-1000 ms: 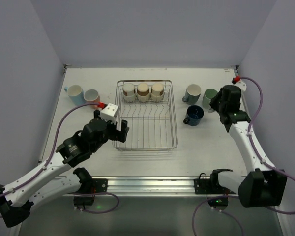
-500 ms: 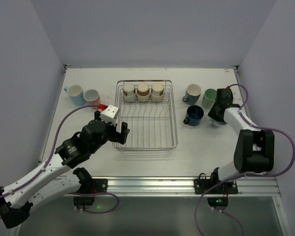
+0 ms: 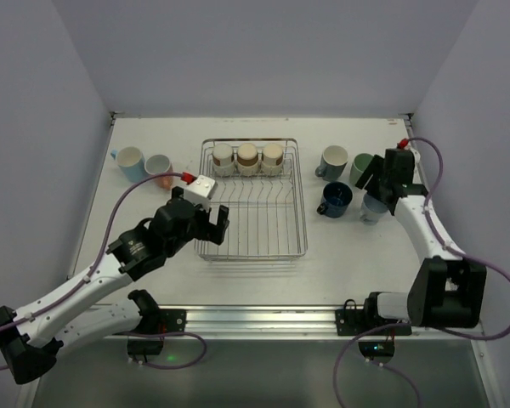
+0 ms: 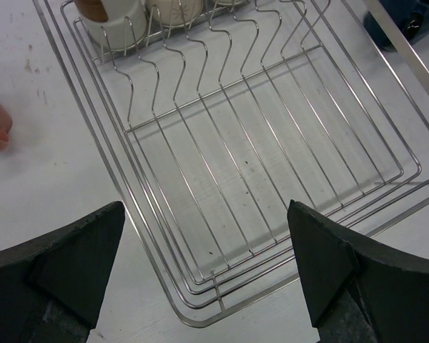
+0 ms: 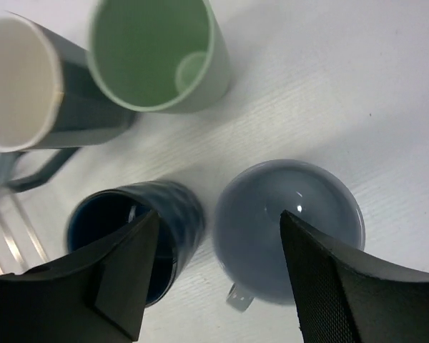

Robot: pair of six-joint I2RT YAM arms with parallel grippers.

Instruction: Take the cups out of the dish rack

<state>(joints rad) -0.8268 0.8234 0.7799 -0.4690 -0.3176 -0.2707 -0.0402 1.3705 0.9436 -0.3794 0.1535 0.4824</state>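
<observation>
The dish rack sits mid-table with three cream and tan cups in a row at its far end. My left gripper hovers open above the rack's near left corner, with nothing between its fingers. Two of those cups show at the top of the left wrist view. My right gripper is open over a grey cup standing on the table, with one finger across it. A navy mug stands right beside the grey cup.
To the right of the rack stand a grey-teal mug, a sage green cup and the navy mug. To its left stand a light blue cup and a pinkish cup. Walls enclose the table on three sides.
My right gripper has opened and let go of the grey cup, which now stands on the table by the navy mug. My left gripper has edged forward over the rack's corner.
</observation>
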